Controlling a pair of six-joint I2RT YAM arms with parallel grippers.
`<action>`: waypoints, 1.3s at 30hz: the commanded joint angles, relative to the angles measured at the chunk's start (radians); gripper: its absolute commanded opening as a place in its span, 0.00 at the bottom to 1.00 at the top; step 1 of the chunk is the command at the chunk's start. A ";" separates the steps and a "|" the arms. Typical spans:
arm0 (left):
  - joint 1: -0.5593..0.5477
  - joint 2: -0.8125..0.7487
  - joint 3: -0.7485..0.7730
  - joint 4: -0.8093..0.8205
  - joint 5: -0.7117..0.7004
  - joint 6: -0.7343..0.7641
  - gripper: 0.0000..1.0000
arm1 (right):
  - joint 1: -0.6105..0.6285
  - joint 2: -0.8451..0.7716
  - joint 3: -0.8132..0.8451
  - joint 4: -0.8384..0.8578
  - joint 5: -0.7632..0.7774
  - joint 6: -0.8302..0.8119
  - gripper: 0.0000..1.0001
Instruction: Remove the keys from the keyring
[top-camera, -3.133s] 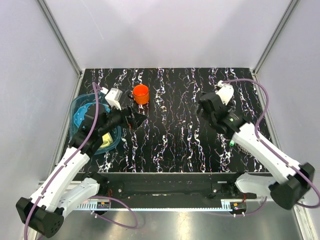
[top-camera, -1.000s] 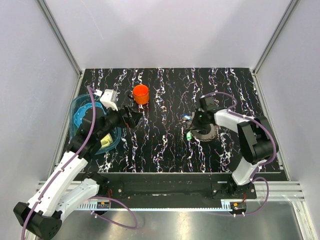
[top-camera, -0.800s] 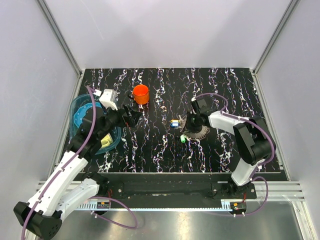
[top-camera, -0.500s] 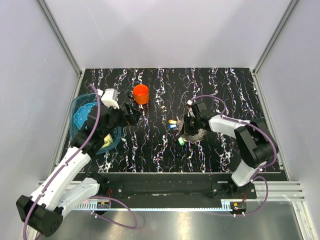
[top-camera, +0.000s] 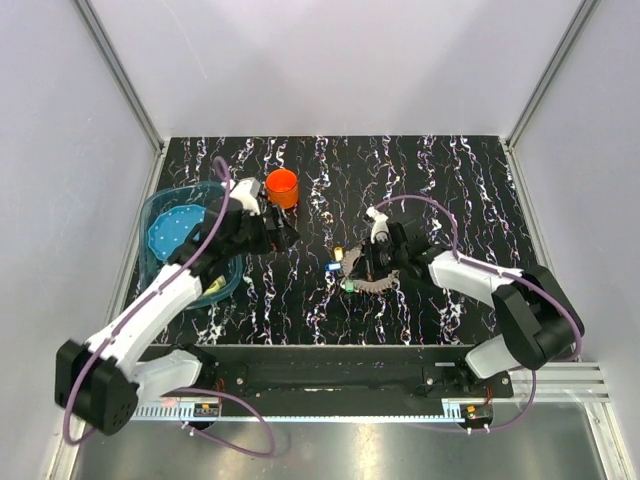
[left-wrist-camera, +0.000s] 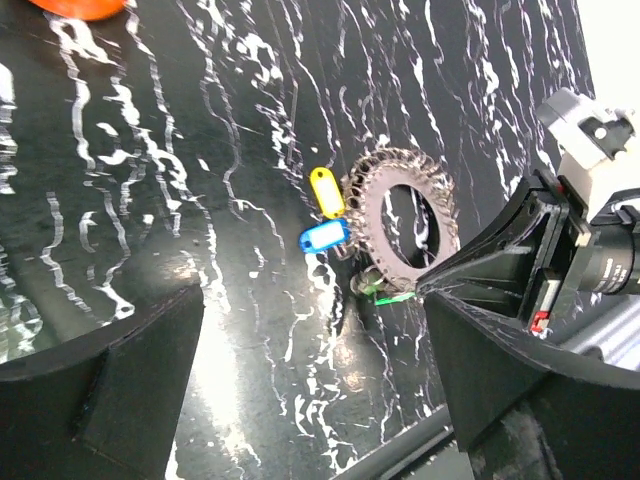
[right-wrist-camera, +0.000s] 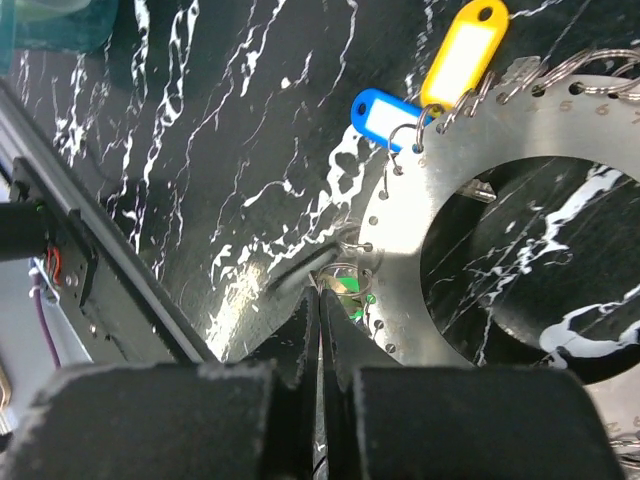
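Toothed metal keyring (right-wrist-camera: 400, 255) is seen with yellow key (right-wrist-camera: 462, 52) and blue key (right-wrist-camera: 385, 108) hung on. Right gripper (right-wrist-camera: 318, 300) is pressed together by the green key (right-wrist-camera: 347, 289), left gripper (left-wrist-camera: 312, 300) spread.

One grey toothed metal ring (right-wrist-camera: 400, 260). Three tiny keys (left-wrist-camera: 326, 190) – one yellow-headed (right-wrist-camera: 462, 55), one blue-headed (right-wrist-camera: 385, 108), one green-headed (right-wrist-camera: 350, 290). One orange plastic cup (top-camera: 282, 187), one translucent blue tub (top-camera: 165, 235).
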 joint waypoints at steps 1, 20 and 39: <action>-0.001 0.141 0.103 0.089 0.206 -0.041 0.94 | 0.005 -0.051 -0.073 0.189 -0.131 -0.018 0.00; -0.104 0.776 0.316 0.264 0.504 -0.070 0.80 | 0.005 -0.252 -0.296 0.475 -0.110 -0.005 0.00; -0.126 0.923 0.270 0.412 0.649 -0.261 0.66 | 0.003 -0.221 -0.287 0.469 -0.097 0.012 0.03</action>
